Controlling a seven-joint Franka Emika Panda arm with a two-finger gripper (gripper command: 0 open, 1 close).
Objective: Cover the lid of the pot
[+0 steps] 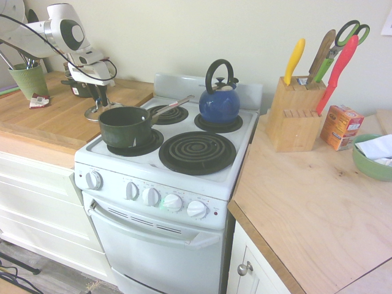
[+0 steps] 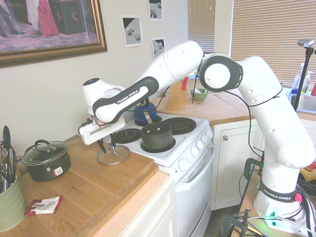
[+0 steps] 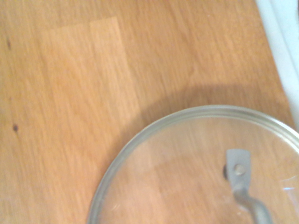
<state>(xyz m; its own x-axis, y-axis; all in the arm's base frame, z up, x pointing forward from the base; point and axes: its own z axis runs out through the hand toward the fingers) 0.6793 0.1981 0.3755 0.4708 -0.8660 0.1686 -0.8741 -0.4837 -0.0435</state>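
While the jaws (image 2: 106,146) point straight down over the lid (image 2: 113,157), their dark fingers (image 2: 101,145) straddle its raised handle, yet whether they are clenched on it or merely flanking it cannot be told from either outside view. Above them the white wrist runs level, the forearm with black lettering climbs toward 2 o'clock in the second exterior view, and the bulky elbow folds back down to the base at 4 o'clock.

The lid is a round disc of clear glass ringed by a thin metal rim, lying flat on the wooden worktop (image 2: 74,197) just beside the stove's (image 2: 195,148) white edge. In the wrist view the wood grain shows through the glass (image 3: 187,172), and a dull grey metal strap handle is riveted near its centre.

The pot (image 2: 157,136) sits uncovered on the stove's near coil burner, at 3 o'clock from the lid in the second exterior view. It is a dark green, straight-walled saucepan with a matte skin, a pale mark on its side and a long silvery handle (image 1: 171,105).

A glossy blue kettle (image 1: 218,103) with a black arched handle stands on a rear burner. On the worktop at 9 o'clock from the lid rests a small dark two-handled pot (image 2: 46,159) under its own glass cover.
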